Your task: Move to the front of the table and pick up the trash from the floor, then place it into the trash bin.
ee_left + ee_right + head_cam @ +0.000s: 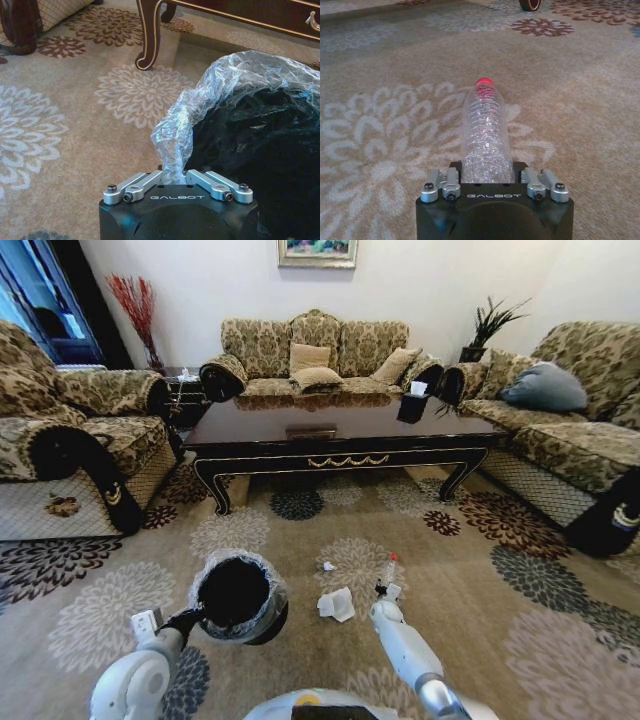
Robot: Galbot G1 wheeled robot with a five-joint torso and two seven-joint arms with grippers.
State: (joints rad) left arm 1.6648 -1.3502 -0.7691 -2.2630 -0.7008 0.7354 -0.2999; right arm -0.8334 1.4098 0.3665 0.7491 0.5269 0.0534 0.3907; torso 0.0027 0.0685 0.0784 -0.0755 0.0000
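The clear ribbed plastic bottle with red cap point(485, 132) lies on the floral carpet point(380, 125), the right gripper point(487, 175) closing around its base. The translucent liner of the round black trash bin point(260, 130) is clamped by the left gripper point(175, 175). Crumpled white paper point(337, 604) is seen between bin and bottle.

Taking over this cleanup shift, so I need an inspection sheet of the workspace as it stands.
Surface: patterned floral carpet; dark glossy table ahead.
Job's things: clear bottle with red cap lies on the carpet; crumpled white paper and a small bit nearby; trash bin with plastic liner.
Clutter: black tissue box on the table.
Claws: left claw shut on the liner at the bin's rim; right claw around the bottle's base, grip state unclear.
Cables: nothing seen.
Surroundings: sofas around the table, plants, a framed picture.
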